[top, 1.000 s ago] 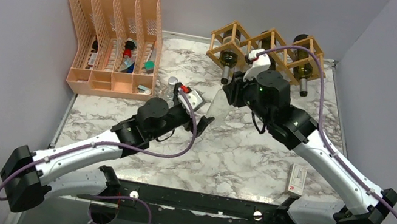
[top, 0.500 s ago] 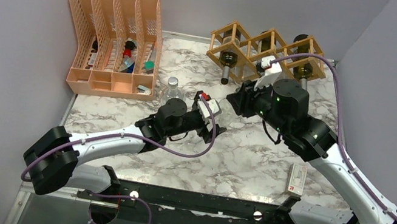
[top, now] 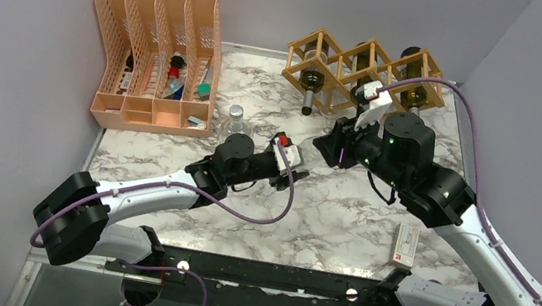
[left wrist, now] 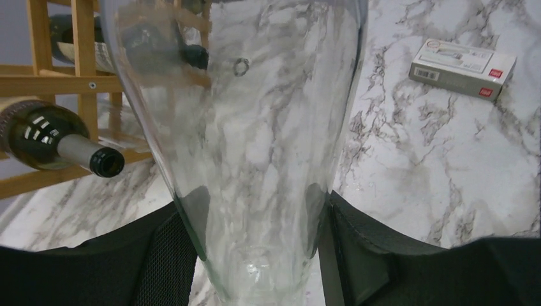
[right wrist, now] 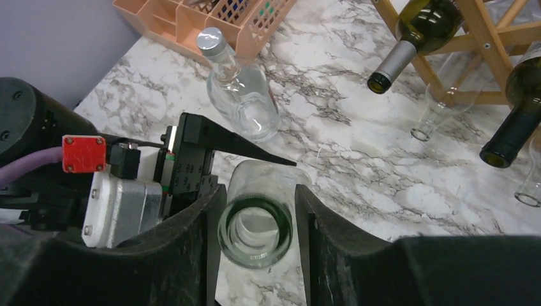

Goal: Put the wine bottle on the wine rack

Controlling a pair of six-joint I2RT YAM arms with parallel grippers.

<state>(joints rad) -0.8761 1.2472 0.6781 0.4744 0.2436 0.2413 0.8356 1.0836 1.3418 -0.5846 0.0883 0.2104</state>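
Above bench (top: pixel 306 218), short of wine rack (top: pixel 363 66): my left gripper (left wrist: pixel 255 213) just clamped onto clear wine bottle (left wrist: pixel 242 95); right gripper (right wrist: pixel 256 197) is letting go of other end. Handover looks under way.

This is a robotics lab test cell, not a lived-in room. Plain pale lilac-grey wall panels (top: pixel 12 74) box in a marble-patterned tabletop (top: pixel 323 221) on three sides. Two white-and-black robot arms, the left (top: pixel 151 191) and the right (top: pixel 487 242), are bolted to a black metal rail (top: pixel 271 278) at the near edge and trail purple cables (top: pixel 291 193). The household items look like staged props: a peach plastic mesh file organizer (top: pixel 154 57), a light wooden lattice wine rack (top: pixel 352 58) holding dark green glass bottles (left wrist: pixel 51 137), and a small white cardboard box (top: pixel 405 244).
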